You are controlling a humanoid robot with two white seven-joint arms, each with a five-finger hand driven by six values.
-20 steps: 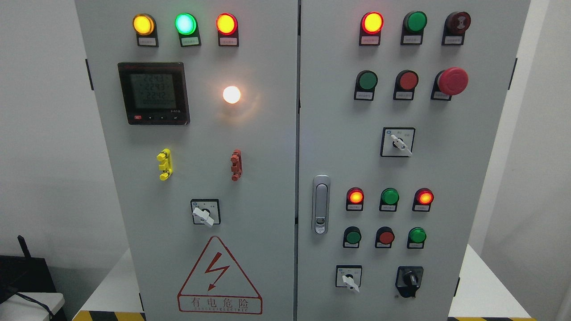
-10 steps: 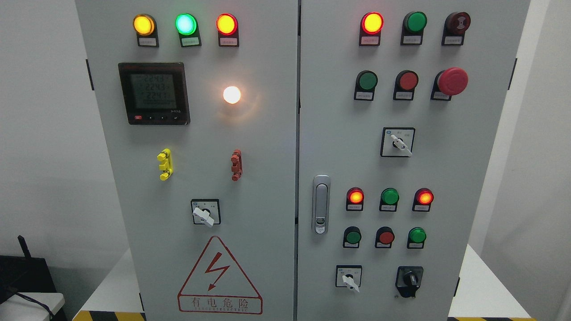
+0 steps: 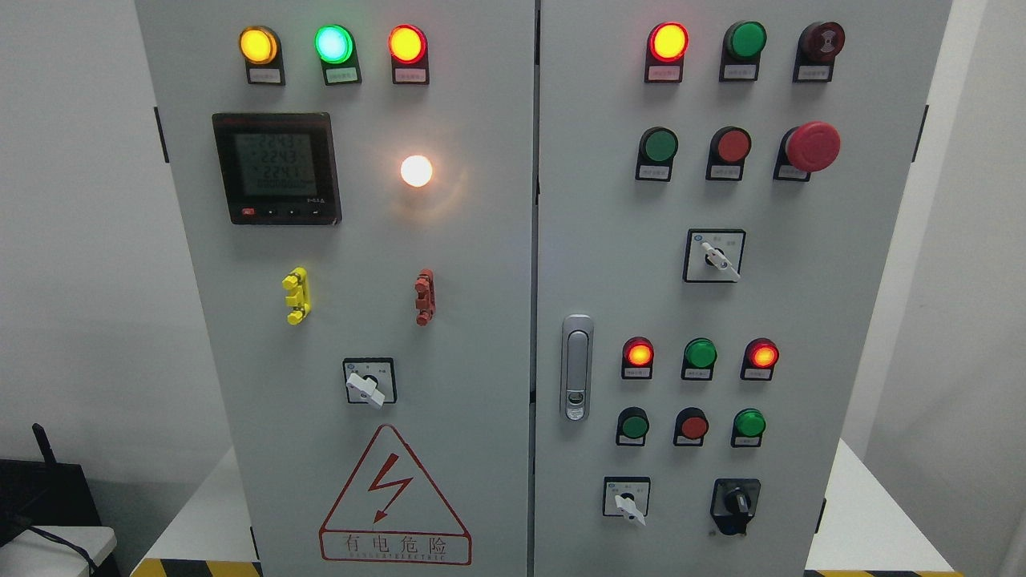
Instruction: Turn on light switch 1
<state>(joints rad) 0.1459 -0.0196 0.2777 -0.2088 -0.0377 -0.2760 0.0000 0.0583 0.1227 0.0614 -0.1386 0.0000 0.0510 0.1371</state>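
Note:
A grey electrical cabinet (image 3: 481,264) with two doors fills the head view. On the left door a white lamp (image 3: 416,171) glows, and below it a white rotary switch (image 3: 369,386) points down-right. The right door carries three more selectors: a white one (image 3: 717,258) in the middle, a white one (image 3: 628,501) at the bottom, and a black knob (image 3: 735,505) beside it. I cannot tell which control is light switch 1. Neither of my hands shows in the picture.
Lit yellow, green and red lamps (image 3: 333,44) line the top of the left door above a digital meter (image 3: 276,168). A red emergency button (image 3: 812,146), a door latch (image 3: 576,367) and rows of push buttons (image 3: 693,425) sit on the right door. The cabinet stands on a white table (image 3: 870,521).
Only the digits on the meter have changed; nothing else has moved.

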